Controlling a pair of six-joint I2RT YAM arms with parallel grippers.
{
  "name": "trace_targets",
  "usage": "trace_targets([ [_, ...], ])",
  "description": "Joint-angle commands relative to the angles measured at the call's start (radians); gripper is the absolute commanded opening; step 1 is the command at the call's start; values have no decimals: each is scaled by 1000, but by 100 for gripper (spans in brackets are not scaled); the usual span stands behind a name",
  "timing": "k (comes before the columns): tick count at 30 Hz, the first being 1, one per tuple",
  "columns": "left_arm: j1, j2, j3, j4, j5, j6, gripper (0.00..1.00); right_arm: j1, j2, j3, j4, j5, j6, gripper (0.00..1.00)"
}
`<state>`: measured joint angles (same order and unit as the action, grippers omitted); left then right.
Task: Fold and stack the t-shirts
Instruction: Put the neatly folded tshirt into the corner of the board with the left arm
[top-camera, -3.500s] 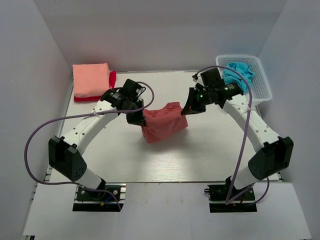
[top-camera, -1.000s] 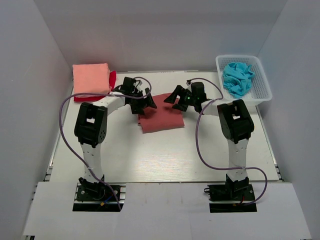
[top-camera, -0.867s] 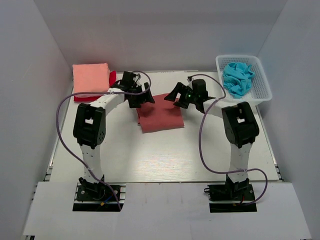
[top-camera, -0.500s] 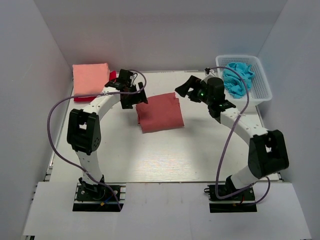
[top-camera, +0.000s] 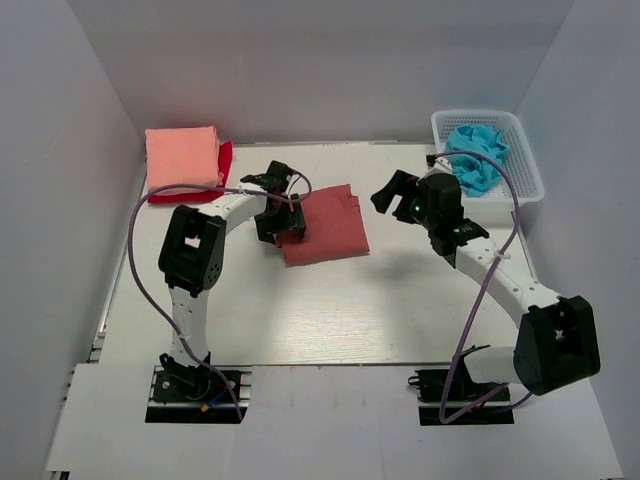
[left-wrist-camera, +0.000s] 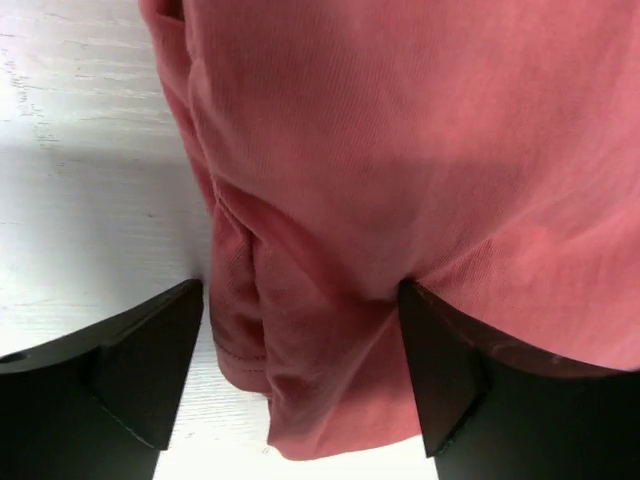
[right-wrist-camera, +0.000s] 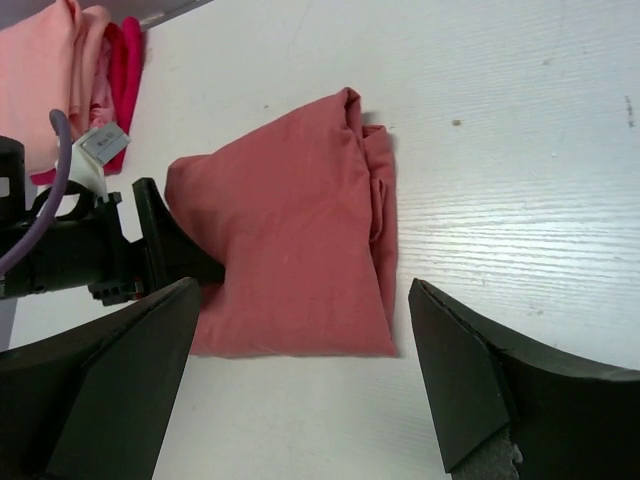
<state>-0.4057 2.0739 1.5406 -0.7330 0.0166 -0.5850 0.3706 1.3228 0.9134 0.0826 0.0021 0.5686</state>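
Note:
A brick-red t-shirt (top-camera: 325, 226) lies folded into a rectangle in the middle of the table. My left gripper (top-camera: 280, 222) is low at its left edge. In the left wrist view the gripper (left-wrist-camera: 300, 330) is open and straddles the shirt's bunched corner (left-wrist-camera: 300, 390). One finger (left-wrist-camera: 150, 350) is over bare table and the other (left-wrist-camera: 445, 370) rests against the cloth. My right gripper (top-camera: 393, 198) hovers open to the right of the shirt and holds nothing (right-wrist-camera: 300, 350). A salmon-pink t-shirt (top-camera: 182, 158) lies folded on a bright red t-shirt (top-camera: 226, 158) at the back left.
A white mesh basket (top-camera: 524, 160) holding crumpled blue cloth (top-camera: 478, 150) stands at the back right. White walls close in the table on the left, back and right. The left arm's purple cable (top-camera: 140, 270) loops over the left side.
The brick-red shirt, earlier held up between both grippers, now lies flat. My left gripper has come down onto its left edge and opened. My right gripper has pulled back to the right.

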Motion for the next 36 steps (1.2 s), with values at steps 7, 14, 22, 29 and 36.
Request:
trace_targets([
  [7,-18,127,9,9,-26,-36,52,-7,-92,-84,-13,128,-39,90],
  [14,-18,164,76,37,-61,-4,15,-7,-105,-93,-29,144,-49,90],
  [22,10,88,266,-14,-233,325,0,-6,-140,-97,-44,186,-81,90],
  [29,28,-43,314,64,-337,675,0,-9,-191,-128,-67,233,-90,90],
  [36,65,-66,417,98,-300,809,0,-9,-206,-148,-111,300,-56,90],
])
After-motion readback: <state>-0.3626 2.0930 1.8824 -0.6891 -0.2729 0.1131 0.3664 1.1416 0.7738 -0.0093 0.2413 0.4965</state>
